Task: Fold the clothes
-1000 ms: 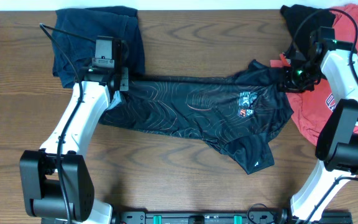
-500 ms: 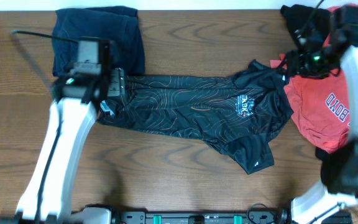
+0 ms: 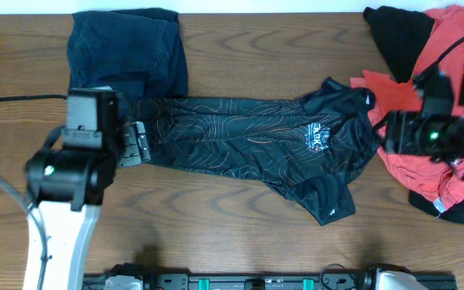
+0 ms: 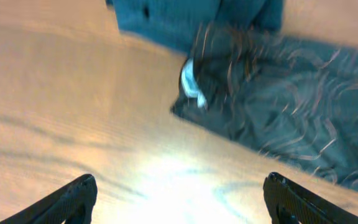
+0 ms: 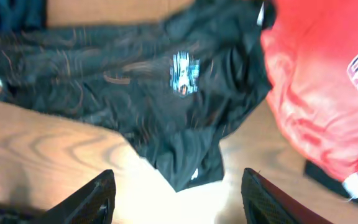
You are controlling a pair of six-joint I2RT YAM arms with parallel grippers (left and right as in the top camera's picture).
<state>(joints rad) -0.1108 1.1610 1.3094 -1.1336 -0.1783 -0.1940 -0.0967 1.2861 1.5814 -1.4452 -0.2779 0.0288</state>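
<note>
Left tool (image 4: 179, 190): jaws wide apart, nothing between them, hovers over bare tabletop (image 4: 73, 93) just off hem end of black sports shirt (image 3: 248, 141). Right tool (image 5: 178, 186): jaws apart, empty, above shirt's lower sleeve. Shirt lies lengthwise across tabletop middle, logo up, collar end touching red T-shirt (image 3: 409, 173) at right. Dark blue garment (image 3: 127, 48) upper left, meets shirt's hem end.

Robotics lab bench — wood-grain table (image 3: 240, 32), white robot arm (image 3: 55, 234), trailing black cable (image 3: 14, 100), mounting rail (image 3: 248, 282) at front edge
</note>
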